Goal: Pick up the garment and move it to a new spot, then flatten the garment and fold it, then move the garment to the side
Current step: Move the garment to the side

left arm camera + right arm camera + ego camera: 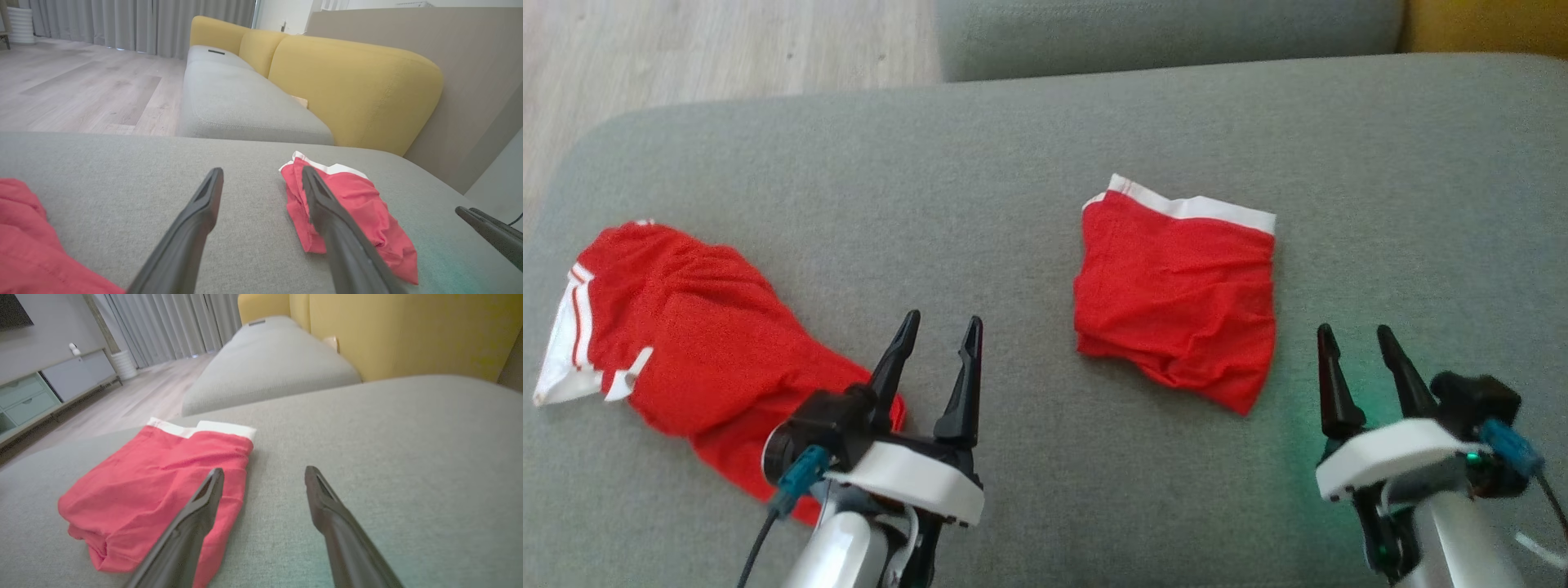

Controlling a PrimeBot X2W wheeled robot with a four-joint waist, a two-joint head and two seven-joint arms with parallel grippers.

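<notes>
Left claw, right claw, both spread apart and empty, folded red garment, crumpled red garment, two in all

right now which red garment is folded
The right-hand garment, by the right gripper: a compact rectangle with a white band. The left garment lies crumpled.

Bare cushion is lying open toward twelve o'clock, crumpled garment blocking nine, folded garment blocking two.
</notes>
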